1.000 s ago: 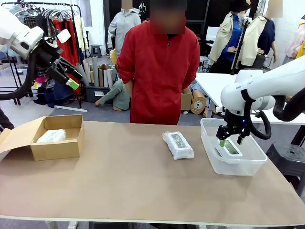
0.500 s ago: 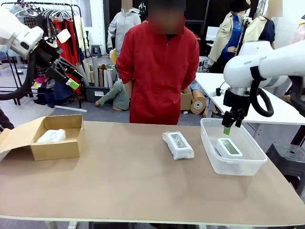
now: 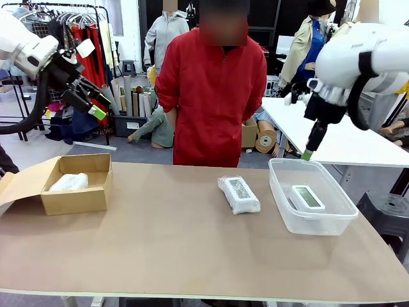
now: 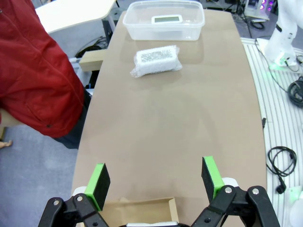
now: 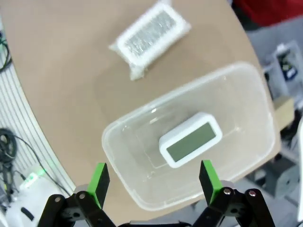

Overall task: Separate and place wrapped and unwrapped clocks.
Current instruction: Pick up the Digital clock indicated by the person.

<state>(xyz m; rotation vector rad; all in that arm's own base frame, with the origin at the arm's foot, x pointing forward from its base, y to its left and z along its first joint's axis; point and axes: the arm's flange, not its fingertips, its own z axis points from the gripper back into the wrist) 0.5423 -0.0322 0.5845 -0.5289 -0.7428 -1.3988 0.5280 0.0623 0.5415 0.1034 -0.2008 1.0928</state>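
The small white rounded-rectangle digital clock with the grey-green screen, bare plastic, lies face up on the bottom of a clear plastic tub at the robot's right end of the brown counter. Just beside the tub, toward the middle of the counter, sits one clock bundled in crinkly whitish wrap. Its dark face shows through, and it's not touching the tub. The second whitish wrapped bundle is way over at the left end, lying inside an open brown cardboard box with a flap folded out.

The right hand hangs above the tub's far edge, well clear of it, pointing down. Its wrist camera looks down on the white clock in the tub, past two green pads that stand wide apart with nothing between them, so it's open and empty. The left hand sits high up at the far left, above and behind the box, also spread open and holding nothing. Its wrist view looks along the counter toward the wrapped clock and the tub. A person in a red jacket stands at the far side, behind the middle of the counter.
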